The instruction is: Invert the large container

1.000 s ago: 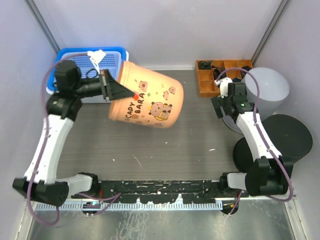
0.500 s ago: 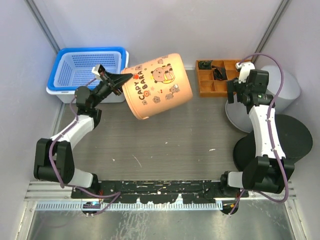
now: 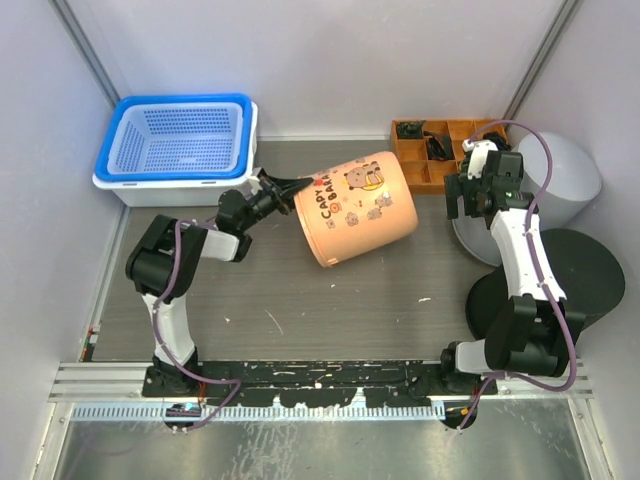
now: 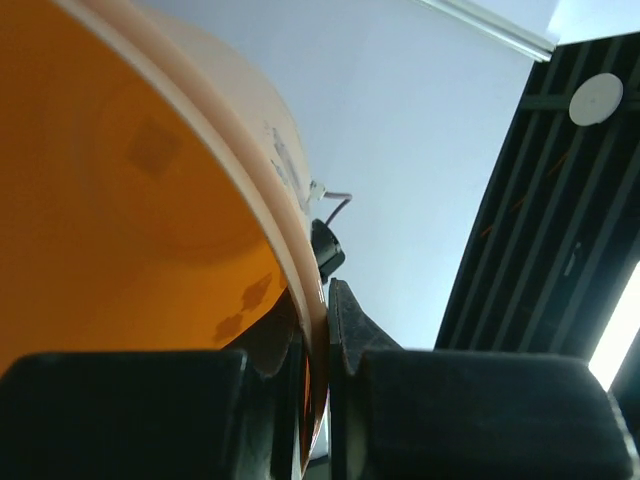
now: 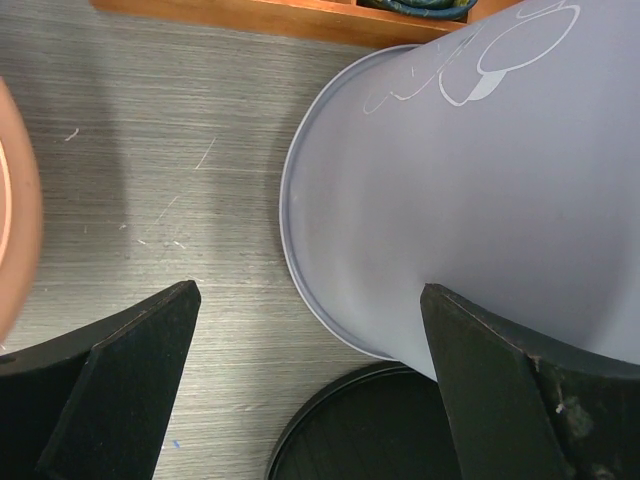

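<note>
The large container [image 3: 358, 207] is a peach bucket with capybara prints. It lies tilted on its side over the middle of the table, mouth facing left. My left gripper [image 3: 287, 187] is shut on its rim at the upper left. In the left wrist view the rim passes between the fingers of this gripper [image 4: 322, 345], with the container's orange inside [image 4: 120, 200] filling the left. My right gripper [image 3: 460, 203] hangs open to the container's right. In the right wrist view this gripper [image 5: 310, 292] is empty, above the grey bucket's edge.
A blue basket [image 3: 178, 140] stands at the back left and a wooden compartment tray [image 3: 440, 160] at the back right. A grey bucket [image 3: 565, 180] [image 5: 480, 180] stands upside down at the right behind a black round bin [image 3: 575, 275]. The container's peach edge [image 5: 15, 200] shows left.
The left arm has folded down low and swung the container from the back left toward the table's middle, lowering and turning it. The right arm moved a little to the right, then shifted slightly.
</note>
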